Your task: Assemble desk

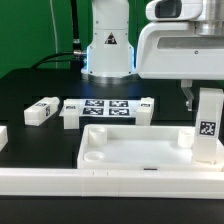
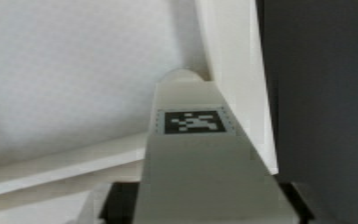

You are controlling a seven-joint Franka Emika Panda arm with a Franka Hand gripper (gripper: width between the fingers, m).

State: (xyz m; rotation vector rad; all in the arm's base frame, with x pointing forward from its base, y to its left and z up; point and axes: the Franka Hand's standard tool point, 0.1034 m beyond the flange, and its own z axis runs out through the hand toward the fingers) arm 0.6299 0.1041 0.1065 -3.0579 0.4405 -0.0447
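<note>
The white tray-like desk top (image 1: 120, 148) lies in the front middle of the black table. My gripper (image 1: 205, 100) is at the exterior view's right, shut on a white square leg (image 1: 208, 125) with a black-and-white tag. I hold the leg upright, its lower end at the top's right-hand corner; whether it sits in the socket I cannot tell. In the wrist view the leg (image 2: 202, 150) runs out from between my dark fingers (image 2: 126, 202), tag facing the camera, with my gripper (image 2: 206, 205) round its near end and the desk top (image 2: 69, 80) beyond it. A second leg (image 1: 40, 110) lies loose at the back left.
The marker board (image 1: 108, 108) lies behind the desk top, in front of the robot base (image 1: 105, 50). Another white part (image 1: 3, 135) shows at the left edge. A long white rail (image 1: 100, 182) runs along the front.
</note>
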